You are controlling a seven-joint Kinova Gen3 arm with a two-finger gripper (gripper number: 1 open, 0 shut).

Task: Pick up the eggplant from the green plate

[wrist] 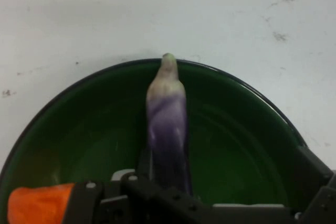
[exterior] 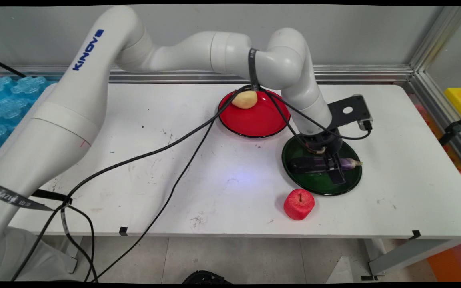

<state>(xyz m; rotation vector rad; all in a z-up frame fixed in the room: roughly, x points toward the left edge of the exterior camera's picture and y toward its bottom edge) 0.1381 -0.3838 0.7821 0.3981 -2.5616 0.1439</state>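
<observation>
A red apple [exterior: 299, 204] sits near the white table's [exterior: 394, 192] front edge. Just behind it, the black gripper [exterior: 331, 165] reaches down into a dark green plate [exterior: 350, 180], its fingers open over a slim eggplant [wrist: 168, 121] that is purple streaked with white and tapers to a pale tip pointing toward the plate's rim. Farther back, a yellowish potato [exterior: 244, 99] rests on a red plate [exterior: 254, 120].
</observation>
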